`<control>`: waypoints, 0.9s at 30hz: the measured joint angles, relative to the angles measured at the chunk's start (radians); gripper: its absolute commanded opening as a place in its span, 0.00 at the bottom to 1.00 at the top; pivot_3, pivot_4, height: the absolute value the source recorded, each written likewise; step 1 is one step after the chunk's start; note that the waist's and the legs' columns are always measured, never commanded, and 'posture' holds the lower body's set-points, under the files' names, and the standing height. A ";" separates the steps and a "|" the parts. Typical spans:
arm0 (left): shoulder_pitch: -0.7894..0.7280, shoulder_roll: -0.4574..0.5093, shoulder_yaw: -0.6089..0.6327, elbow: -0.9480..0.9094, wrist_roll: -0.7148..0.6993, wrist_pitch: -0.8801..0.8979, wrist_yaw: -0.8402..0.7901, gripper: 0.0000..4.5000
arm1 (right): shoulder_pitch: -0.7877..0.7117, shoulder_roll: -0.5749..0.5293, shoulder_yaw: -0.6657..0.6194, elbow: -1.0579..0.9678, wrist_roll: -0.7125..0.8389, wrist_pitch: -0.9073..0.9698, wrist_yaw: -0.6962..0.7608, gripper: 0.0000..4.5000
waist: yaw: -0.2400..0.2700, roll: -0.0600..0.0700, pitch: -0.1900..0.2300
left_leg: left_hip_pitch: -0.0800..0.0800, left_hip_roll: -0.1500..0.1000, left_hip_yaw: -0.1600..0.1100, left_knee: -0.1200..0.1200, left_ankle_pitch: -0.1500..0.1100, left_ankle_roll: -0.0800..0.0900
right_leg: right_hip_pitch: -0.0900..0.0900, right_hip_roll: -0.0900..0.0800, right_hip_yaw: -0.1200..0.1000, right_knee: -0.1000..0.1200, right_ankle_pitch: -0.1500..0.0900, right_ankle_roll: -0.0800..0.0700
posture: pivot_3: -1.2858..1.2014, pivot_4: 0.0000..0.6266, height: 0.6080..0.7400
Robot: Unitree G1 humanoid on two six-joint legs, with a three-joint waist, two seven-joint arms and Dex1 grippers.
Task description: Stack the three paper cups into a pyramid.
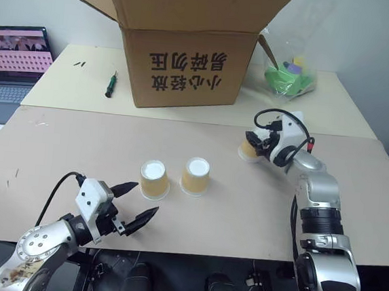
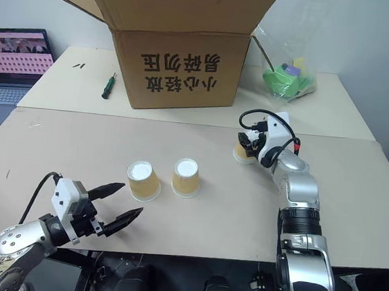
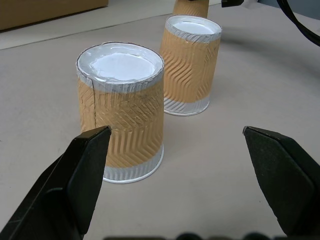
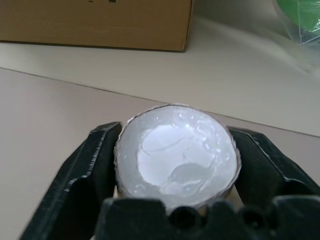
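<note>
Three paper cups are sitting upside down on the tan table (image 1: 56, 167), white bottoms facing up, and no pyramid is standing yet. Two of them are sitting side by side near the middle: the left cup (image 1: 154, 179) and the middle cup (image 1: 196, 176), close together but not touching. The third cup (image 1: 248, 150) is sitting well apart, farther back on the right.

The right gripper (image 1: 257, 145) is reaching out level over the table and is pinching that third cup. In the right wrist view, its two black fingers (image 4: 90, 165) are pressing against either side of the cup's wall, with the cup's white bottom (image 4: 175, 155) sitting right between them. The cup's rim is looking to be at the table surface; whether it is lifted at all cannot be told.

The left gripper (image 1: 136, 204) is hanging at the near left edge, jaws spread wide and holding nothing, pointing toward the left cup without touching it. The left wrist view is showing that cup (image 3: 122, 112) just ahead of the spread fingers (image 3: 75, 175).

Farther back, a large cardboard box (image 1: 189, 50) is standing open, a screwdriver (image 1: 110, 84) is lying to its left, a laptop (image 1: 14, 68) is sitting at far left, and a clear bag with something green inside (image 1: 289, 75) is lying at far right.
</note>
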 measured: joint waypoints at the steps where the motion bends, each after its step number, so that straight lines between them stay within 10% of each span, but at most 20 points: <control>1: -0.005 0.000 0.000 0.000 0.000 0.000 0.000 1.00 | 0.000 0.000 0.000 0.000 0.001 0.000 0.000 0.64 | 0.000 0.000 0.000 | 0.000 0.000 0.000 0.000 0.000 0.000 | 0.000 0.000 0.000 0.000 0.000 0.000 | 0.52 0.24 0.74; 8: -0.013 0.000 -0.001 0.003 0.000 0.000 0.000 1.00 | 0.013 -0.045 -0.005 -0.070 0.023 0.023 0.047 0.64 | 0.002 0.002 0.001 | -0.001 0.000 0.000 0.000 0.000 0.000 | -0.001 0.000 0.000 0.000 0.000 0.000 | 0.52 0.24 0.74; 16: -0.017 0.001 -0.003 0.018 0.000 0.001 -0.001 1.00 | 0.220 -0.447 0.070 -0.397 0.171 0.082 0.611 0.64 | 0.024 0.004 0.002 | -0.006 0.000 0.000 0.002 0.000 0.000 | -0.005 0.000 0.000 0.000 0.000 0.000 | 0.52 0.24 0.74; 27: -0.027 0.001 -0.007 0.018 0.000 0.004 0.001 1.00 | 0.165 -0.277 0.248 -0.387 0.103 0.012 0.644 0.64 | 0.001 0.003 0.002 | -0.004 0.000 0.000 0.002 0.000 0.000 | -0.004 0.000 0.000 0.000 0.001 0.000 | 0.52 0.24 0.74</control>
